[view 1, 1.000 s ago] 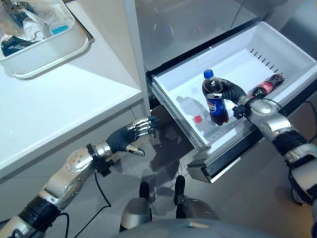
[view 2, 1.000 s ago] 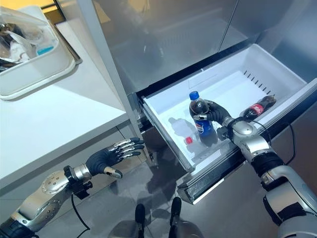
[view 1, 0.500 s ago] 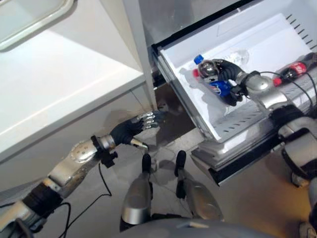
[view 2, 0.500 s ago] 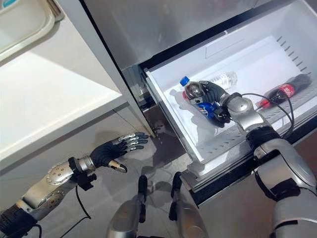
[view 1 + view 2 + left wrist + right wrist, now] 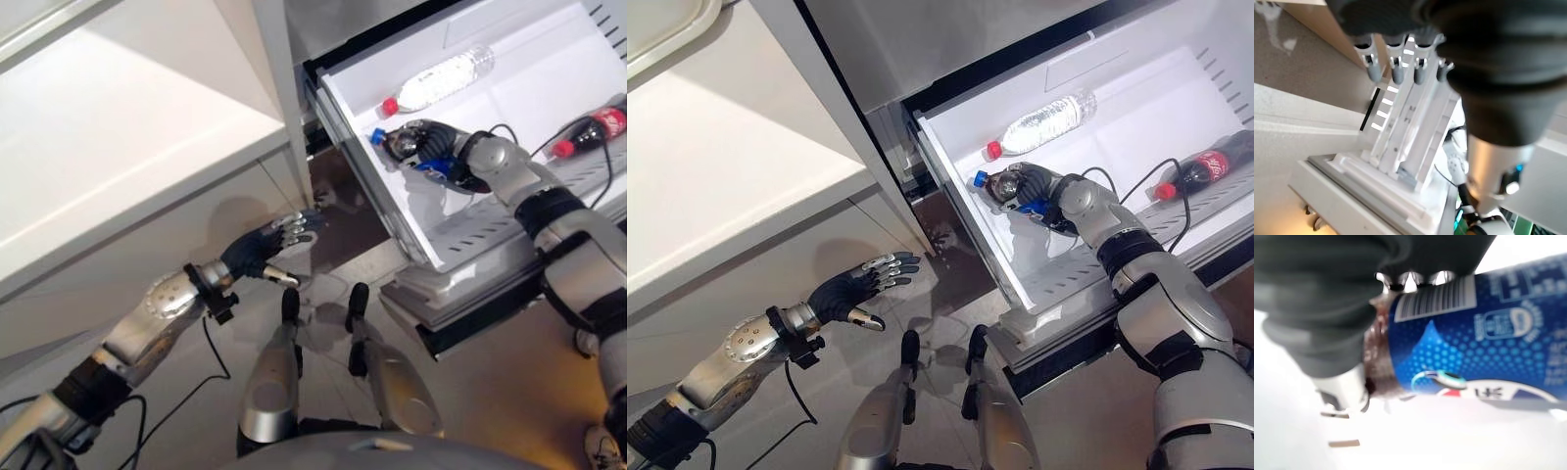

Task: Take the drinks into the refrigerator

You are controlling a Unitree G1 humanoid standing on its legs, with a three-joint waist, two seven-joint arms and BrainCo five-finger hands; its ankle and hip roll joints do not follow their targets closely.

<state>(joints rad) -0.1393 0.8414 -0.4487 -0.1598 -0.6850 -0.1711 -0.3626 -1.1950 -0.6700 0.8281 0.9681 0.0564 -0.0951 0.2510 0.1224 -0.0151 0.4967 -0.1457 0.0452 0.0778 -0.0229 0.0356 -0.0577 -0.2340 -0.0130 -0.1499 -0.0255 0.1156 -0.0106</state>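
Right hand (image 5: 1048,188) fingers grip the blue-capped cola bottle (image 5: 1009,186), now laid flat in the drawer (image 5: 1136,127).

My right hand (image 5: 1043,186) lies low in the open drawer (image 5: 1136,117) with its fingers round the cola bottle (image 5: 1488,333) on its side near the front-left corner, water bottle (image 5: 1038,122) just behind, red-cap bottle (image 5: 1200,171) well off right by the front wall. Bare drawer floor between those two gives passage, with a cable (image 5: 1146,191) looping across it. My left hand (image 5: 857,289) hangs with straight fingers in free space below the counter (image 5: 735,186), an open gap between it and the drawer.
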